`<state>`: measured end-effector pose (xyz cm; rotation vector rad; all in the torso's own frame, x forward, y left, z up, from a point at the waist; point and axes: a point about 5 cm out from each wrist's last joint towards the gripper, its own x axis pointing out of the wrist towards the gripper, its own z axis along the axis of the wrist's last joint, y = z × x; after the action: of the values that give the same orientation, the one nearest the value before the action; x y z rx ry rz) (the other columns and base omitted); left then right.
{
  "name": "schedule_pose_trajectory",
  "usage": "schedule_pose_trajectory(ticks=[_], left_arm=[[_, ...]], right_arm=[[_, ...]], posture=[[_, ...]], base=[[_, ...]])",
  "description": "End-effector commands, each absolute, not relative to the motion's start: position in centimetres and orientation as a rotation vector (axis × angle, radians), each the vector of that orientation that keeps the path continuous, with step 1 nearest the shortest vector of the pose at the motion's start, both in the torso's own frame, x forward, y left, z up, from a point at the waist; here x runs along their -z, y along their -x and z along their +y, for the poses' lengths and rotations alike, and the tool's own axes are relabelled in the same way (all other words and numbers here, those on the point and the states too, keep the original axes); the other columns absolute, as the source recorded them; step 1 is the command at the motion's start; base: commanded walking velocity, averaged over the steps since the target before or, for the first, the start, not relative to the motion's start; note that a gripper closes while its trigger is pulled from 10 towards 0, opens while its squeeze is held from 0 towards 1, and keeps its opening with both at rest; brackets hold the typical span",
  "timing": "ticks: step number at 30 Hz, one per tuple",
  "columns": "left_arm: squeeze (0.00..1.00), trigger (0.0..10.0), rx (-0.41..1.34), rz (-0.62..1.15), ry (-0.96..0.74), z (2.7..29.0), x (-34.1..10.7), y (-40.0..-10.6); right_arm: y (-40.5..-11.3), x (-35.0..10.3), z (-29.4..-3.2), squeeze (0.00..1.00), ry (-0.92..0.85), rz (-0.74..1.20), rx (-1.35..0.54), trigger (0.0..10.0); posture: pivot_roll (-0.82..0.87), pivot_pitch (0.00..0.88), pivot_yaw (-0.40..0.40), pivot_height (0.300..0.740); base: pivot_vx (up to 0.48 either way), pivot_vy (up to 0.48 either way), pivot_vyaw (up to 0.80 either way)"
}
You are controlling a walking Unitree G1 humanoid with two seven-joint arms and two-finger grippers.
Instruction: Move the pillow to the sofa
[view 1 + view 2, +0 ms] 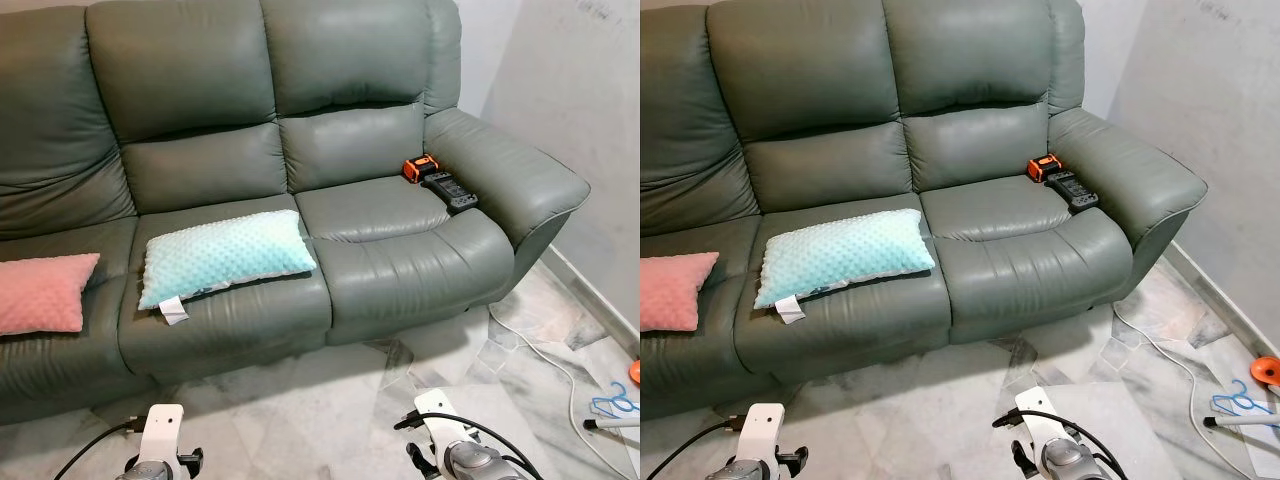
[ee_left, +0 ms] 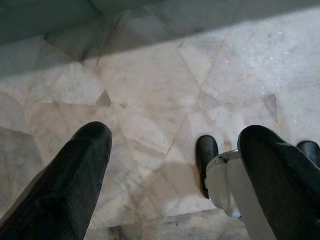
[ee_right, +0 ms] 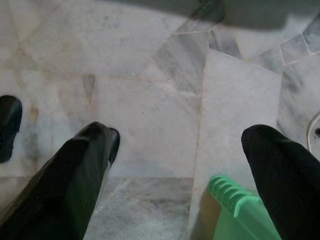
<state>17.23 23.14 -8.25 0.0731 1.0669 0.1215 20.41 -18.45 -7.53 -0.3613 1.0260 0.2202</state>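
Observation:
A mint-blue dotted pillow (image 1: 228, 256) with a white tag lies flat on the middle seat of the grey-green leather sofa (image 1: 350, 60). Both arms hang low in front of the sofa, the left arm (image 1: 160, 440) and the right arm (image 1: 450, 445) at the bottom of the eye views. Seen through the left wrist view, my left gripper (image 2: 175, 160) is open above the marble floor, holding nothing. My right gripper (image 3: 175, 160) is open too, over the same floor, with nothing between its fingers (image 3: 75, 175).
A pink pillow (image 1: 40, 292) rests on the left seat. An orange-black tool (image 1: 421, 168) and a black power strip (image 1: 452, 192) lie by the right armrest. On the floor at right are a white cable (image 1: 560, 370) and a blue hanger (image 1: 612, 400). A green ribbed object (image 3: 240, 210) is beneath the right gripper.

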Motion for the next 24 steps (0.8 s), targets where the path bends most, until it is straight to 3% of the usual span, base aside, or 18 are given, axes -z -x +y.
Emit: schedule_pose_trajectory(ticks=[1, 24], left_arm=[[0.0, 10.0, -0.139, 1.057, -0.067, 23.31, 8.08, -17.53], [0.0, 10.0, -0.137, 1.059, -0.064, 23.24, 8.14, -17.44]], right_arm=[[-20.46, 7.5, -18.49, 0.0, 0.368, 1.027, -0.221, 10.0], [-20.49, 7.46, -18.72, 0.0, 0.387, 1.032, -0.231, 10.0]], posture=[[0.0, 0.0, 0.01, 0.74], [0.0, 0.0, 0.006, 0.74]], base=[[0.274, 0.0, -0.7], [0.237, 0.0, -0.69]])
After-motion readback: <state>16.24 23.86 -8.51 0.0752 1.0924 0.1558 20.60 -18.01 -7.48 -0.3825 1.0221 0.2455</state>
